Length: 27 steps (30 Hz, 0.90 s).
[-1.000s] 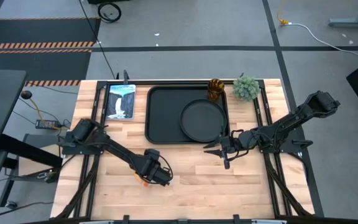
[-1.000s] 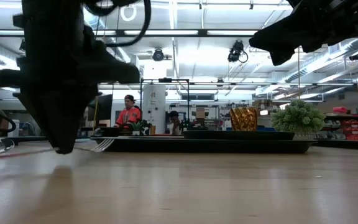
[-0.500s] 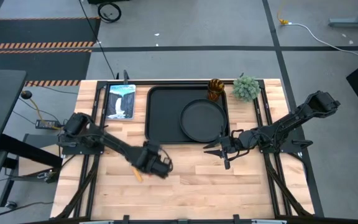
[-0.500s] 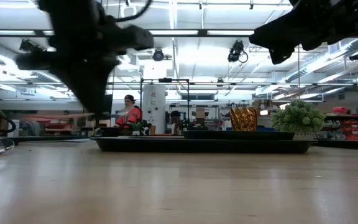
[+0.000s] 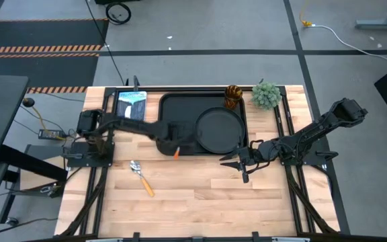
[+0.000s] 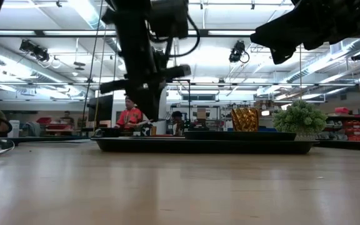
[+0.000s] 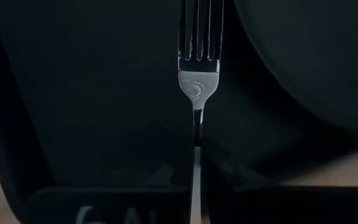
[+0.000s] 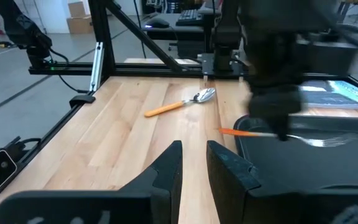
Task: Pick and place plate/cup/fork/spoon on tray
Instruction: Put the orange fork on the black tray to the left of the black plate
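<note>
My left gripper (image 5: 173, 141) is shut on the fork (image 7: 197, 68) over the near left part of the black tray (image 5: 177, 114). The fork's orange handle (image 5: 176, 153) sticks out toward the near edge. The round black plate (image 5: 219, 130) lies in the tray's right half. The amber cup (image 5: 232, 96) stands at the tray's far right corner. The spoon (image 5: 140, 177) lies flat on the table, near and left of the tray. My right gripper (image 5: 234, 165) is open and empty, just off the tray's near right corner. My left gripper pinches the fork's thin silver stem (image 7: 196, 138), just behind the tines' base, between its two fingers. The fingers point down from above and lie across the fork. The fork lies about level, tines (image 8: 316, 142) toward the far edge, handle (image 8: 241, 132) toward the near edge, low over the tray.
A blue-and-white card (image 5: 130, 107) lies left of the tray. A small green plant (image 5: 266, 95) stands beyond the tray's far right corner. Bare wood stretches along the table's near side.
My left gripper has risen from the table near the spoon and gone toward the far edge and a little right, carrying the fork lifted clear to above the tray's near left part. The spoon has stayed on the table.
</note>
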Tool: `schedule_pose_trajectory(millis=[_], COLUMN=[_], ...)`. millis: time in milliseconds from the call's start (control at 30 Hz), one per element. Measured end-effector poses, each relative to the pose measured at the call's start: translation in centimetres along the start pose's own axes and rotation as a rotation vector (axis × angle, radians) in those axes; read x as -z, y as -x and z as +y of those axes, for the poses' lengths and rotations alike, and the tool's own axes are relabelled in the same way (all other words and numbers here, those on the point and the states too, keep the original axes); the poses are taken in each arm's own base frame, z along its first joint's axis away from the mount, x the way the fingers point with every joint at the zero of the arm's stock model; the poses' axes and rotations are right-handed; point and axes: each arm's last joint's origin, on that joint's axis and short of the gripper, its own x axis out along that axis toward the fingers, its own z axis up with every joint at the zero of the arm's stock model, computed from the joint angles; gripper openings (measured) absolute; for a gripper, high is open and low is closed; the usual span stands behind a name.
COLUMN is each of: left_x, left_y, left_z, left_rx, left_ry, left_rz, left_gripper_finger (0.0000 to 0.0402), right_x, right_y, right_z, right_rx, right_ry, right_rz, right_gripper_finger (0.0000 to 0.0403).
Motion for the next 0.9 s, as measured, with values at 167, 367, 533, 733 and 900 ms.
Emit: schedule_pose_trajectory(millis=[167,367,533,733,900], left_x=[-3.8,-6.2,-5.9,-5.9,-5.5], left_y=[-1.4,-3.2,-5.4,-6.3,-7.2], left_z=[1.8,2.6,2.1,2.2,2.2], left_rx=[-0.042,-0.033,-0.003,-0.013,-0.024], left_ry=[0.057,0.133,0.110,0.176,0.232], left_rz=[-0.015,-0.043,-0.014,-0.005,0.029], left_gripper_finger=[0.0025,0.0025,0.0025,0.0025,0.0025], right_x=[0.0,0.0,0.0,0.0,0.0], right_y=[0.0,0.0,0.0,0.0,0.0], right_z=[0.0,0.0,0.0,0.0,0.0], right_rx=[0.000,0.009,0.010,0.011,0.011], right_ry=[-0.026,-0.036,-0.048,-0.048,-0.048], right_rz=[0.000,0.000,0.000,0.000,-0.001], right_gripper_finger=[0.0080,0.0080,0.0080,0.0080,0.0080])
